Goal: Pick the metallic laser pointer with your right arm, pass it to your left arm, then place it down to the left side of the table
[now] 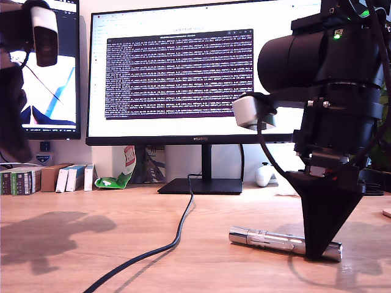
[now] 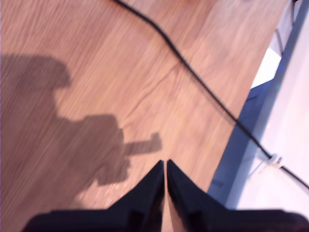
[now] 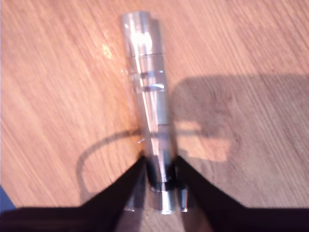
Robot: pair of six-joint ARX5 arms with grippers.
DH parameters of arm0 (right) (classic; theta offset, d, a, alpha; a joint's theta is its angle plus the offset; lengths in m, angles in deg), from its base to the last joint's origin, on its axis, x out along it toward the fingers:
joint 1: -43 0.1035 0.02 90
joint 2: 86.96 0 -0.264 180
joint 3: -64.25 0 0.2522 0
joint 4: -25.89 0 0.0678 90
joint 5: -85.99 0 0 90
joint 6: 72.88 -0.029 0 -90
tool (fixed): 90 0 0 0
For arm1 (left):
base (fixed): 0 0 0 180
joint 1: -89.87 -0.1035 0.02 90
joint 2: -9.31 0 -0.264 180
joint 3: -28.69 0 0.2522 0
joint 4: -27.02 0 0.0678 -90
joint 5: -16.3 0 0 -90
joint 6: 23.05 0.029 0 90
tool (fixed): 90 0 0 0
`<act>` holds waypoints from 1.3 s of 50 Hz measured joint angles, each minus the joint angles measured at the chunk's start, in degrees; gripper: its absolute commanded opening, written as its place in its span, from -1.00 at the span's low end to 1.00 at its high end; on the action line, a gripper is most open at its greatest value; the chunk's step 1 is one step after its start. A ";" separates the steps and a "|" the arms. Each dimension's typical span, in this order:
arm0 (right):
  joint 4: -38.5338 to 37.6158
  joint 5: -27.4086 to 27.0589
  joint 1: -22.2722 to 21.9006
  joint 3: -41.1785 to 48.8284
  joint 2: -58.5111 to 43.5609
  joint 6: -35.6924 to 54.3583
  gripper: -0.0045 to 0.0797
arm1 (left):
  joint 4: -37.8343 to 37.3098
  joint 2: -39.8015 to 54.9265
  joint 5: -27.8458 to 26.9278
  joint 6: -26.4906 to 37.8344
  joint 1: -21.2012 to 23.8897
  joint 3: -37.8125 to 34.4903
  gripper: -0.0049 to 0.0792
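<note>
Closed around the metallic laser pointer [image 3: 147, 104], my second gripper [image 3: 161, 166] has its two black wedge-shaped fingers [image 3: 120, 193] pressing the pointer's sides near one end. That pointer is a slim silver cylinder with ridged bands and stepped segments, shiny enough to catch bright highlights, and it lies flat on the table [image 1: 73, 256], a light-brown wood-grain desktop. In the exterior view the pointer [image 1: 266, 239] rests toward the exterior view's right, near the front edge, with the gripper [image 1: 317, 250] coming straight down on it, its pointed tip at the table surface and the bulky black arm [image 1: 333, 79] rising above, a white wrist camera [image 1: 250, 113] fixed to its side. My first gripper [image 2: 165, 166] has its jaws drawn together to a thin slit with nothing between them, and it points down at bare wood well above the surface, where it casts a shadow. A black cable [image 1: 165, 247] runs across the desktop from the base of the monitor [image 1: 183, 73], passing to the exterior view's left of the pointer without touching it. Small boxes [image 1: 36, 178] stand against the wall at the exterior view's left.
</note>
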 measured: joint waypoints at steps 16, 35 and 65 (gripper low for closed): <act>6.36 0.09 1.29 -5.27 -1.16 -0.07 -0.92 | 5.92 0.00 -0.59 -2.67 0.74 0.07 -0.18; 5.42 2.23 2.73 -14.01 -1.18 -0.13 -0.92 | 16.61 0.00 9.44 8.37 8.76 0.09 0.06; 3.96 5.18 6.54 -14.58 -1.18 -0.35 -0.92 | 26.34 0.00 14.40 23.06 18.36 0.09 0.06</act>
